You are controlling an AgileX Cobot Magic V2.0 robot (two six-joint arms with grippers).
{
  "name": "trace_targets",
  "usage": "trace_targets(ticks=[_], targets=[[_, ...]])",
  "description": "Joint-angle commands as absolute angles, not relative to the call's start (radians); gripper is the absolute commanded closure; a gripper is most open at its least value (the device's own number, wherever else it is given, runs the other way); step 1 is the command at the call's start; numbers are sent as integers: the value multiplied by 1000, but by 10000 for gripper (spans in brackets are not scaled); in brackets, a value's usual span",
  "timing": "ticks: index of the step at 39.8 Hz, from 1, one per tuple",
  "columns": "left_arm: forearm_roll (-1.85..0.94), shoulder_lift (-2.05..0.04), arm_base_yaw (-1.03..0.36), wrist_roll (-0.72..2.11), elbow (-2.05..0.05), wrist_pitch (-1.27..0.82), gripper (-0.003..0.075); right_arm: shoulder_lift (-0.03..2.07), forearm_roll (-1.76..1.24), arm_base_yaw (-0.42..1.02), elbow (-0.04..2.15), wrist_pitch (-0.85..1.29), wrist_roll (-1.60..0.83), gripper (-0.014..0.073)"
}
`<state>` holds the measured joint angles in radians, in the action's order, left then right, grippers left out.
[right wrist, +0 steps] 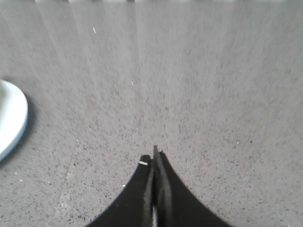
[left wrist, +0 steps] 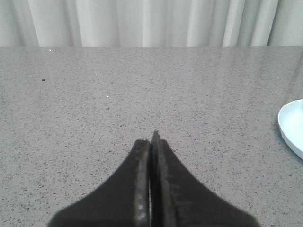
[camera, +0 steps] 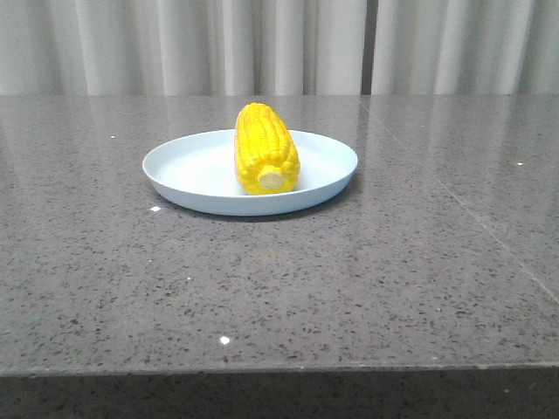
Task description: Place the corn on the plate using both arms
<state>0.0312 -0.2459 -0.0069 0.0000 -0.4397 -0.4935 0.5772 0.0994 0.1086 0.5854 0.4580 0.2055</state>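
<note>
The yellow corn [camera: 265,148] lies on the pale blue plate [camera: 183,170] in the middle of the grey table, its cream stub end towards the front. Neither arm shows in the front view. In the left wrist view my left gripper [left wrist: 151,140] is shut and empty over bare table, with the plate's rim [left wrist: 291,126] off to one side. In the right wrist view my right gripper [right wrist: 154,156] is shut and empty over bare table, with the plate's rim [right wrist: 12,120] at the frame's edge. The corn is out of both wrist views.
The speckled grey stone table [camera: 349,279] has its front edge near the bottom of the front view. A seam line [camera: 472,223] runs across its right part. Pale curtains [camera: 279,44] hang behind the table.
</note>
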Motion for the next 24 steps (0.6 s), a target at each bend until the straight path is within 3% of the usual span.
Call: trace_targets(ticks=[1, 12, 24], targets=[[31, -256, -9, 0, -467, -412, 741, 457, 116, 108, 541, 358, 198, 656], [31, -256, -9, 0, -467, -412, 741, 211, 114, 108, 428, 357, 199, 656], [31, -256, -9, 0, -467, -412, 741, 193, 113, 108, 423, 358, 199, 656]])
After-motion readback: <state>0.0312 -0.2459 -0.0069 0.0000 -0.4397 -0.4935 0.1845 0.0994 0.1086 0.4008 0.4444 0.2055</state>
